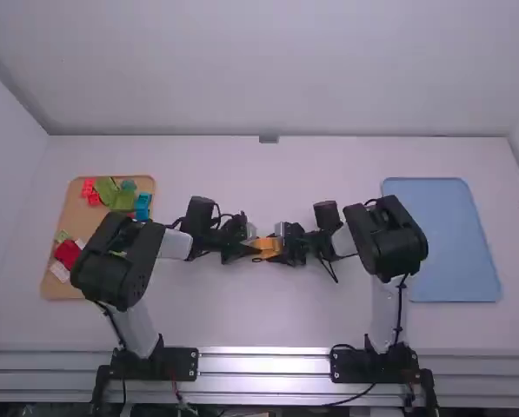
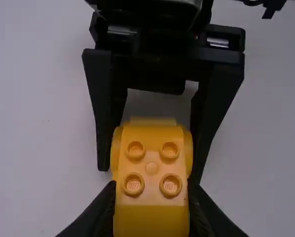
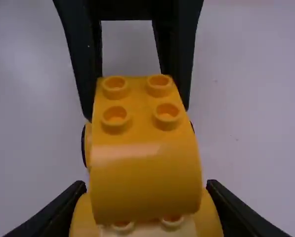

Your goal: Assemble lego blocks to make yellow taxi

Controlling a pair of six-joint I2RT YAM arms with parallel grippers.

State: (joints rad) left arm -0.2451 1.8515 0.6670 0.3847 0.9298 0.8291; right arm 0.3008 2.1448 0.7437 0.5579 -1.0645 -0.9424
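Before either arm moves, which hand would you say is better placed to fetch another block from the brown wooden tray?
Probably the left hand: the tray lies on its arm's side. The right hand, also on the yellow plastic block assembly, could keep hold.

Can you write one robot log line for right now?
left gripper: holding yellow build | right gripper: holding its other end | tray: red blocks, green blocks, blue blocks

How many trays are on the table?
2: the tan tray at the left, partly hidden by the left arm, and the blue tray at the right, partly hidden by the right arm.
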